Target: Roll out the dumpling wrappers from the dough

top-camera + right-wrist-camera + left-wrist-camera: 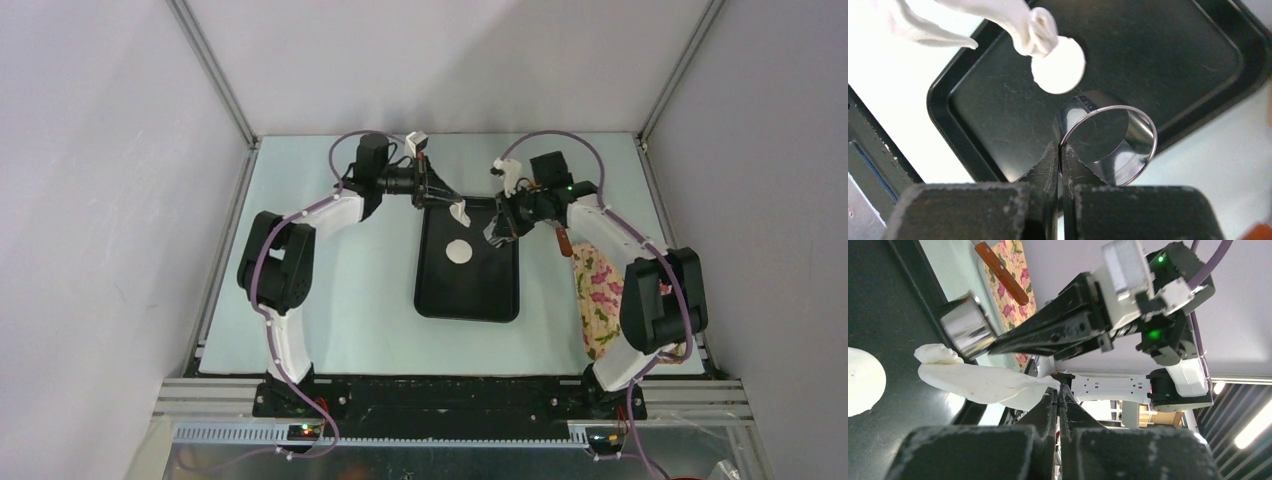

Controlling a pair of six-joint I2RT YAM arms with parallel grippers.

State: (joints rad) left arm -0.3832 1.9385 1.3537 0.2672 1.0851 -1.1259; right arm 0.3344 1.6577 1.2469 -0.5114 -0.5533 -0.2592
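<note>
- A flat, round white dough disc (459, 251) lies in the far half of the black rectangular tray (470, 295), smooth-edged and thin.
- The left gripper (1060, 388) is pinched tight on a ragged, stretched white dough scrap (983, 382), which it holds above the tray's far edge.
- The right gripper (1061, 148) is clamped on the rim of a shiny round steel cup (1120, 150), near the disc.

Black tray (467, 296) mid-table; steel cup (1128, 150) at its edge; floral cloth (598, 290) right.
</note>
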